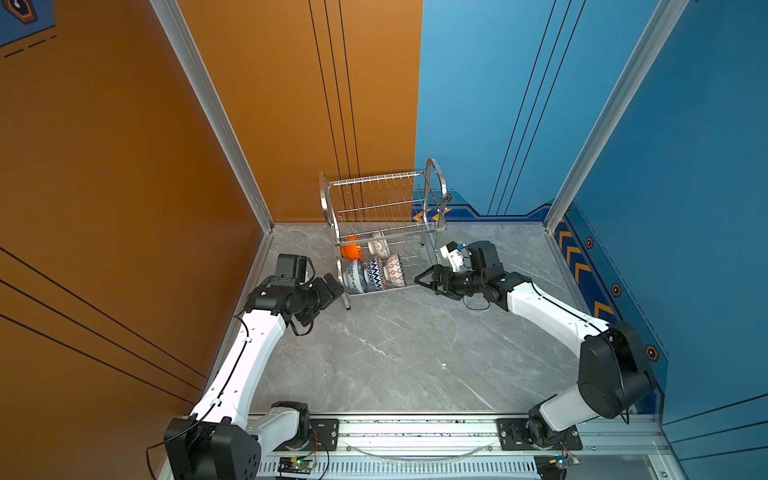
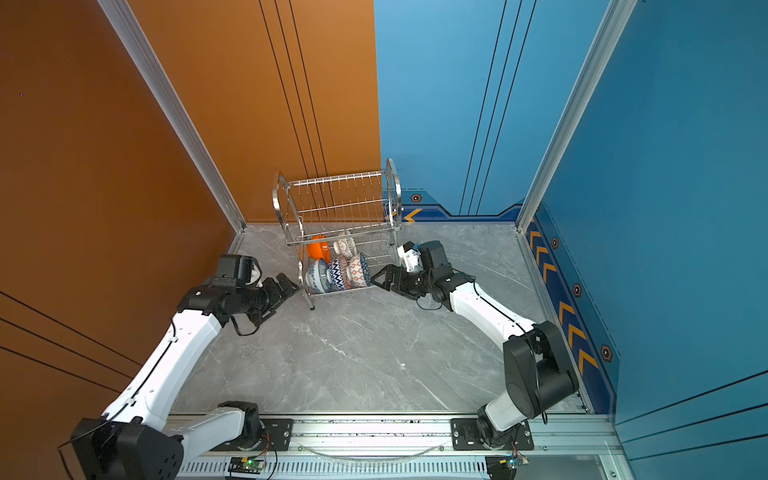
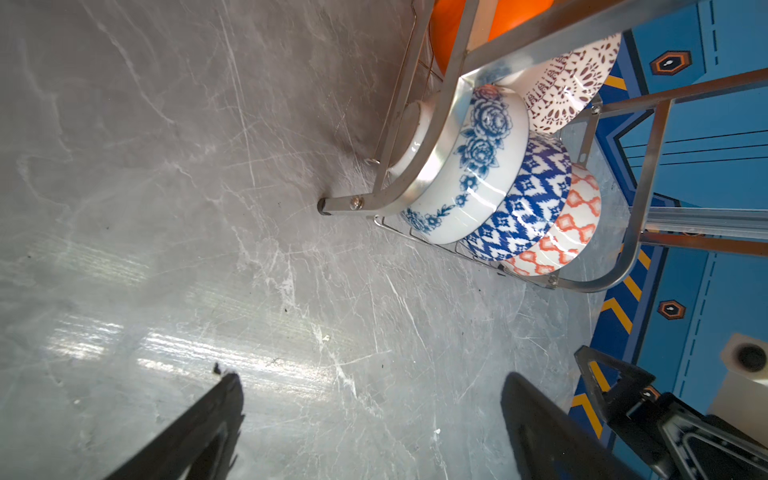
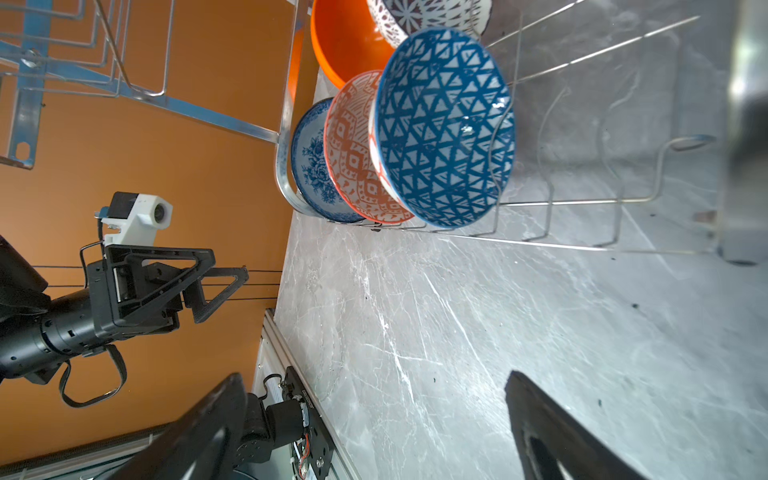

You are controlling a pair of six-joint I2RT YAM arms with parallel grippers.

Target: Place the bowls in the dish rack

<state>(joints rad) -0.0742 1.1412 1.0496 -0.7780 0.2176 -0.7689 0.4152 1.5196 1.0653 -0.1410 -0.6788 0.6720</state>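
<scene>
With all five bowls [image 1: 376,272] standing on edge in the dish rack [image 1: 436,183] at the far edge of the counter [image 1: 395,353], the right gripper [image 1: 424,282], wide and empty beside it, should probably be backing straight out clear of the wires, the left gripper [image 4: 229,266] hanging equally wide.

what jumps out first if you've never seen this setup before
The shiny wire dish rack at the back of the grey marble table catches the eye first. Five bright bowls stand on edge on its lower shelf, three patterned ones in front and two behind. The left gripper and right gripper sit on either side of it, both open and holding nothing.
</scene>
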